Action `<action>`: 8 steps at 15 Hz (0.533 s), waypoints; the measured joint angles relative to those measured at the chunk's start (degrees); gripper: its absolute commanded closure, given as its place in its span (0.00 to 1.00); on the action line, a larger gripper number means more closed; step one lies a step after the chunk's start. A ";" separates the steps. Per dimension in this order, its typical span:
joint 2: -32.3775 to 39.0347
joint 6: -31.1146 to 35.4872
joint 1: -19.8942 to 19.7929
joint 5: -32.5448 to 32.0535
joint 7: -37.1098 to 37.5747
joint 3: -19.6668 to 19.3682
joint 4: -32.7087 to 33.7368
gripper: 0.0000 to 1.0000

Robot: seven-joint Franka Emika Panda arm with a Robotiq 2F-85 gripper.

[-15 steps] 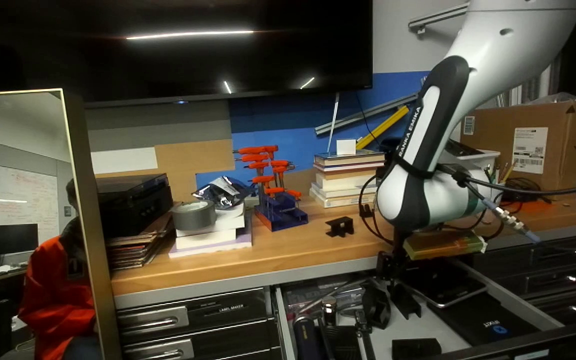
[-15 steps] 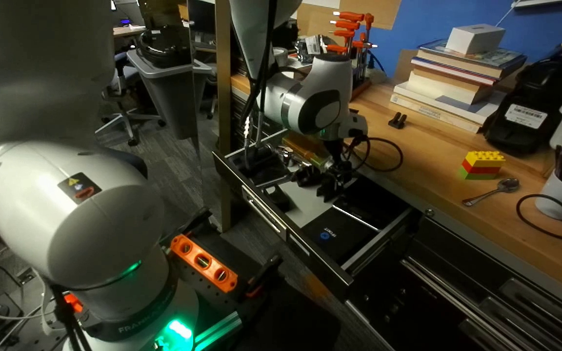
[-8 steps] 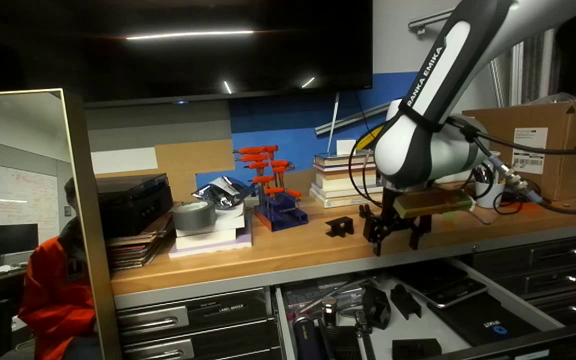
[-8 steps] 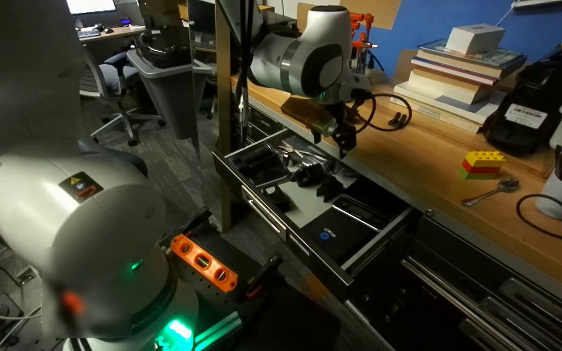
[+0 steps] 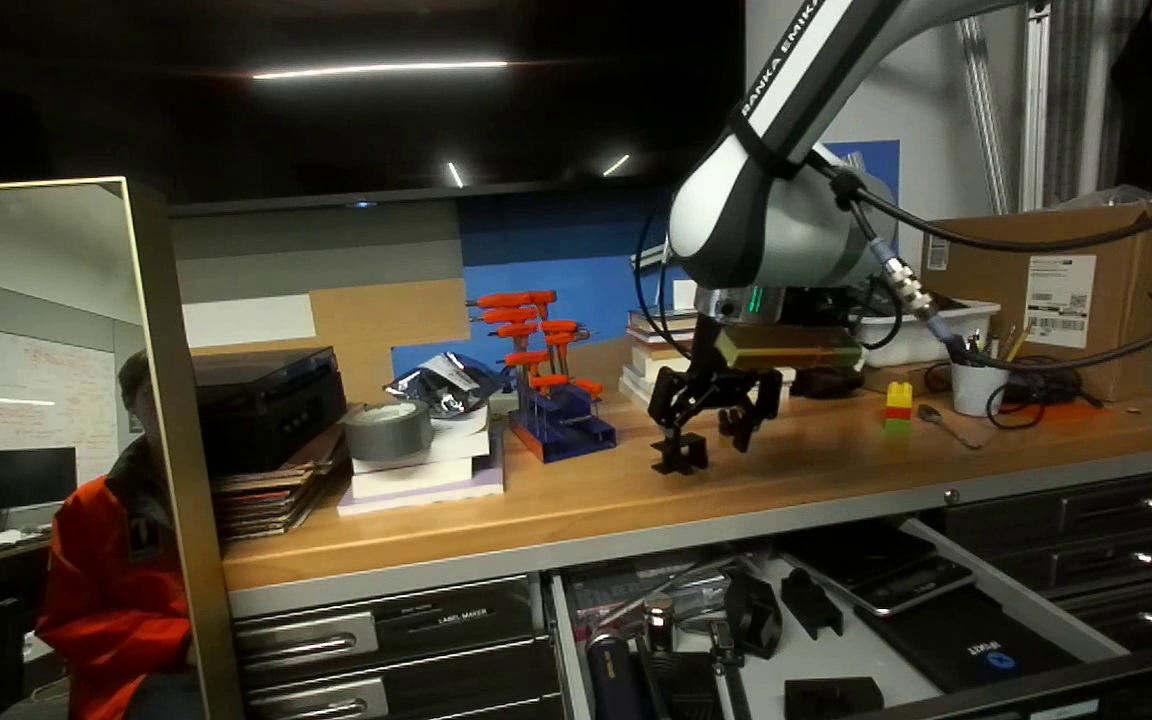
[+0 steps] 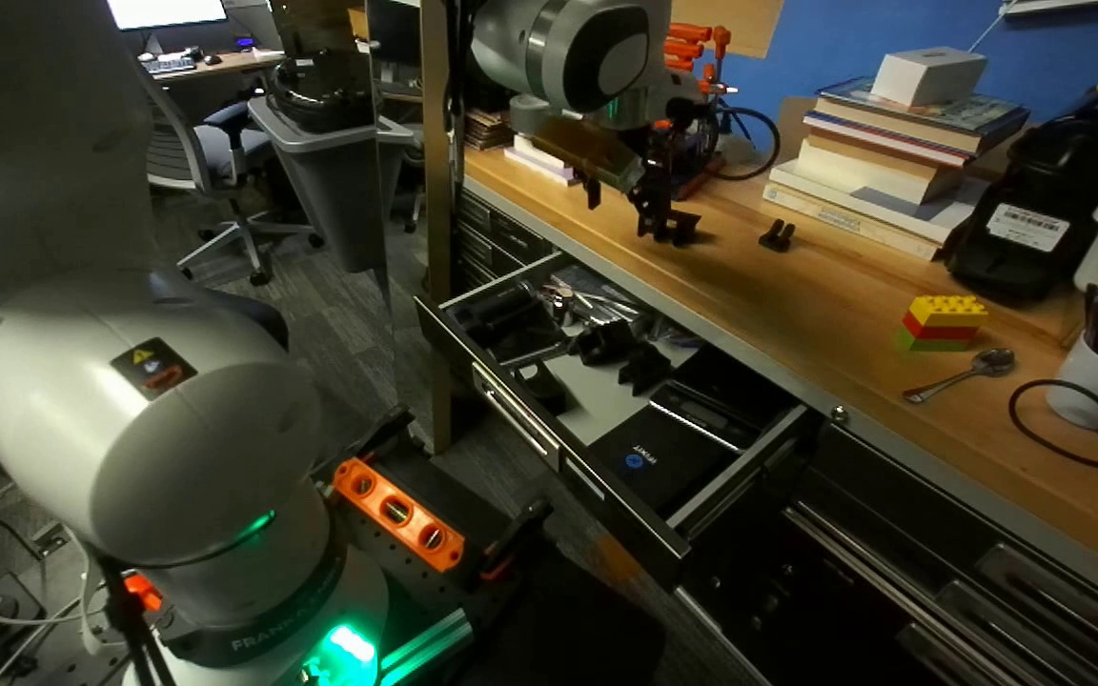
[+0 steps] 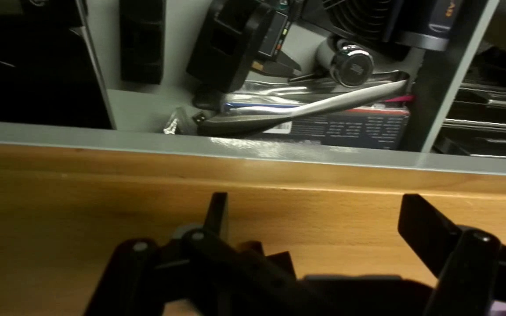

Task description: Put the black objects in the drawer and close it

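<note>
It looks like pick-up time to me. The gripper point(image 7: 315, 196) is spread wide, with nothing held in it. Its fingers point(image 7: 428, 232) hang near the first black piece point(image 5: 684, 455), which sits on the wooden bench point(image 5: 576, 505); I can't tell if they touch it. A second black piece point(image 6: 777, 236) sits on the bench too, nearer the books point(image 6: 878, 157). The drawer point(image 6: 595, 408) is pulled out, and a black block point(image 5: 812, 604) lies inside it, so part of the work may be done. Next, the gripper needs to get one finger on each side of the first black piece, go low, squeeze, lift, and take it over the drawer. Then the second black piece needs a turn, and last the drawer needs a push to close it. Both pieces look dull and hard, maybe plastic. The first is boxy, with flat sides and a gap cut in it. The second has two stubs that stick up like ears. Flat sides should be good to pinch. The bench looks smooth and brown, and the drawer's floor is flat and pale.
</note>
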 measured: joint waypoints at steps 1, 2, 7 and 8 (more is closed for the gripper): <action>0.28 -0.77 -0.08 1.46 -1.92 0.71 1.04 0.00; 0.70 -1.48 -0.12 2.40 -3.63 1.23 2.06 0.00; 4.58 -2.44 -0.62 2.84 -9.92 2.39 6.45 0.00; 5.86 -2.44 -0.93 2.84 -11.24 2.47 7.37 0.00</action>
